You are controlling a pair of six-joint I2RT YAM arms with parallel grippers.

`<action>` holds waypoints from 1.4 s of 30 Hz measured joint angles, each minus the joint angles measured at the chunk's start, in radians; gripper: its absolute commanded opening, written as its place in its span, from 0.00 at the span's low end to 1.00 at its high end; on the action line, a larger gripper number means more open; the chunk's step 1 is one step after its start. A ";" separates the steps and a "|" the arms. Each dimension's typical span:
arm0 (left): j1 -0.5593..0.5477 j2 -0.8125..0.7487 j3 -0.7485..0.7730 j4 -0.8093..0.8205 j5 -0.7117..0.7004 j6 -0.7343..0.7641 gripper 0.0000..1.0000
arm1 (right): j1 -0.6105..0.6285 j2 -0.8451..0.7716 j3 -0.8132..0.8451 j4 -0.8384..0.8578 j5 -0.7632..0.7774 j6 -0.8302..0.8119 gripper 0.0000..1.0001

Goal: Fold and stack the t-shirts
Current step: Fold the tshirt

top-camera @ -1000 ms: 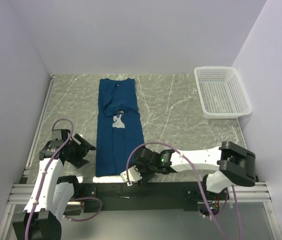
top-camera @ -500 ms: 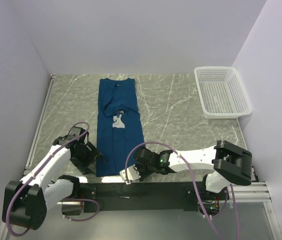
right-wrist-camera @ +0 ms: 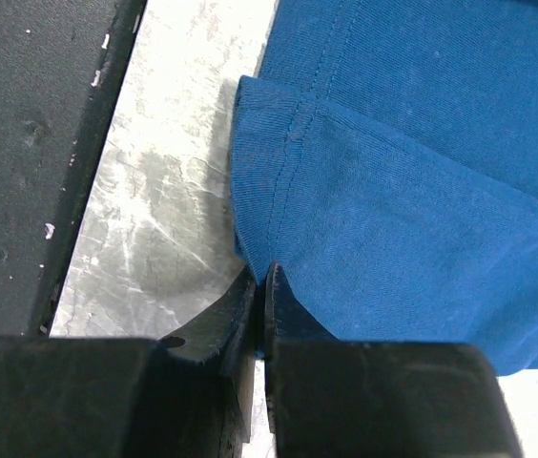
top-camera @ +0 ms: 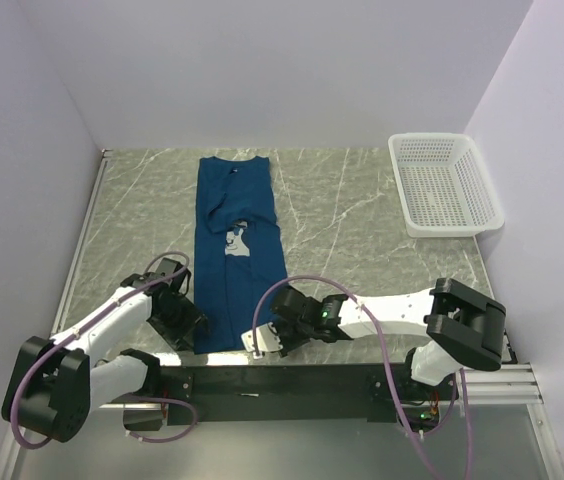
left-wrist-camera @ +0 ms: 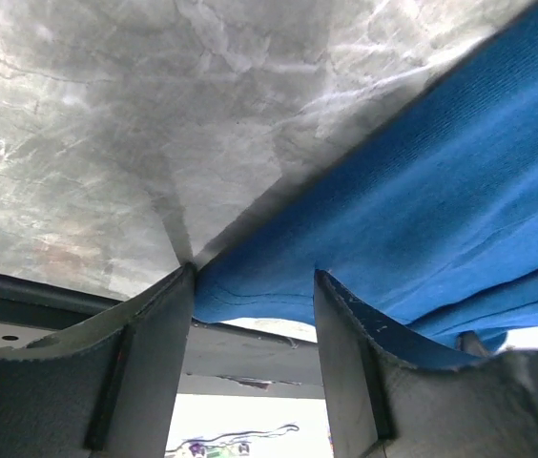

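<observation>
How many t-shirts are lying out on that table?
1. The dark blue t-shirt lies lengthwise, left of the table's middle. Any underneath it would be hidden.

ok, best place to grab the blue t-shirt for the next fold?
The near hem corners of the t-shirt, coming from the table's near edge: the long flat strip ends there. The right pincer pinches one corner; the left pincer, open, straddles the other.
</observation>
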 measured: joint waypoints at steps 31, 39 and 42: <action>-0.060 0.082 0.179 0.039 0.115 0.132 0.00 | -0.207 -0.030 0.174 -0.204 -0.188 0.028 0.00; 0.104 0.228 0.335 0.122 0.176 0.184 0.00 | -0.413 0.059 0.401 -0.223 -0.202 0.054 0.00; 0.191 0.303 0.412 0.166 0.196 0.192 0.00 | -0.455 0.160 0.509 -0.223 -0.194 0.082 0.00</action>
